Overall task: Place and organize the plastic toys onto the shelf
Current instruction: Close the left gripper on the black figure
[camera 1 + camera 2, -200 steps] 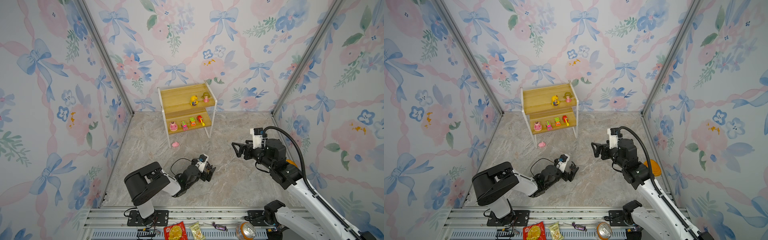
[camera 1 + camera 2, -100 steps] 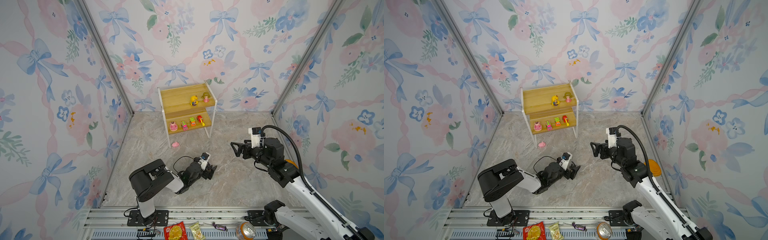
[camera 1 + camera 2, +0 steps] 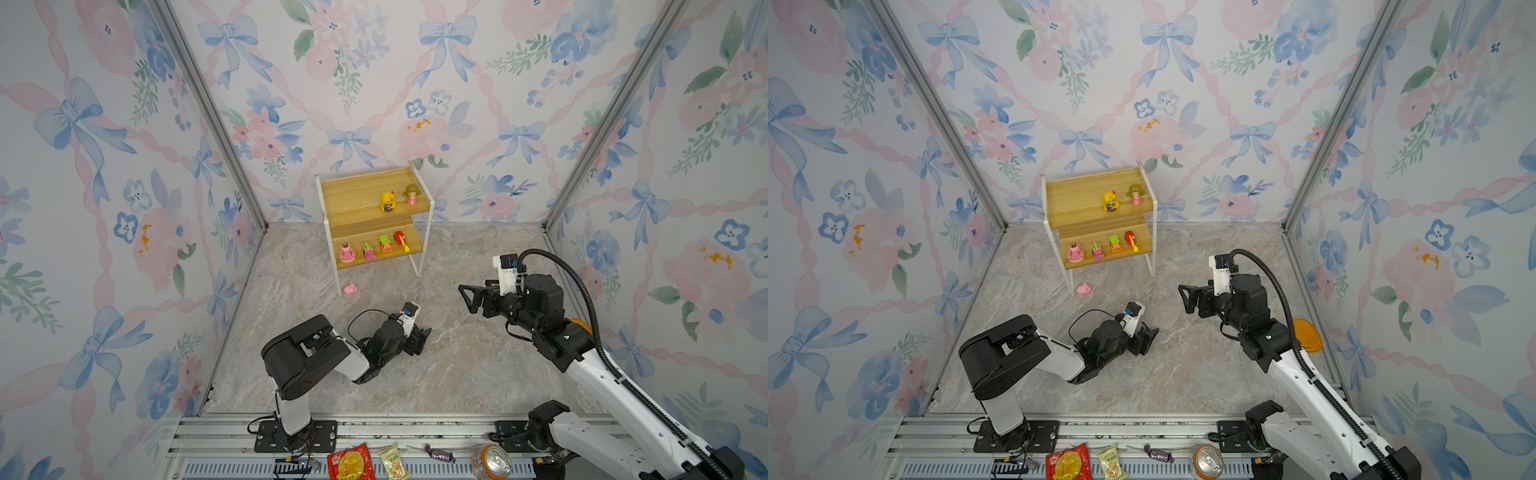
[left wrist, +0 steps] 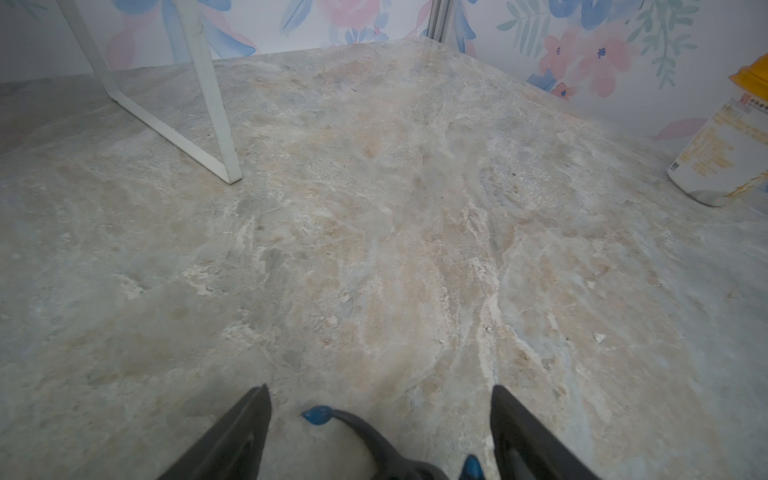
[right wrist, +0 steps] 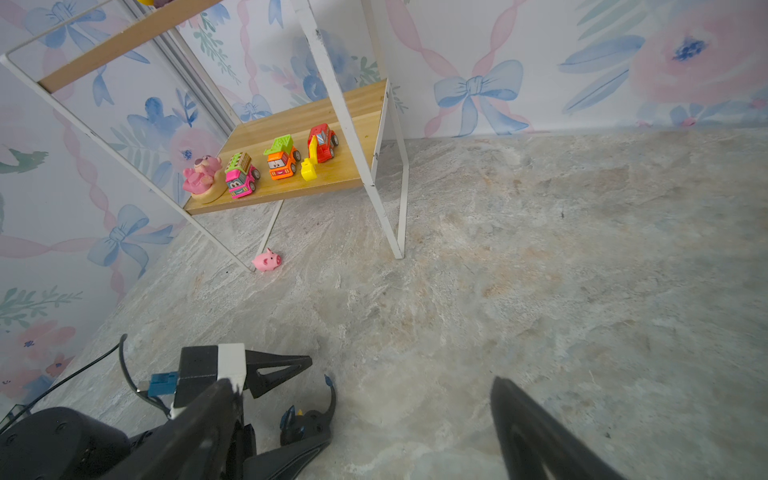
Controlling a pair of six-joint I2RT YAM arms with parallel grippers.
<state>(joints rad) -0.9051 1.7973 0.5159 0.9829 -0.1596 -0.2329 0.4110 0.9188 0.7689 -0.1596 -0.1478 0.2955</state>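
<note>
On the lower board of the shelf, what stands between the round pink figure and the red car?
Two cars, side by side: the pink car, then the green-orange car. The right wrist view shows them best.

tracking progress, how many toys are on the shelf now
6: yellow-haired figure and pink-dress doll on the top board; round pink figure, pink car, green-orange car and red car on the lower board. None looks hidden.

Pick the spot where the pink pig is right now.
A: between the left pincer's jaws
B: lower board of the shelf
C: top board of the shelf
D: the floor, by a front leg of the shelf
D: the pink pig lies on the floor beside a front leg of the shelf, on neither board.
</note>
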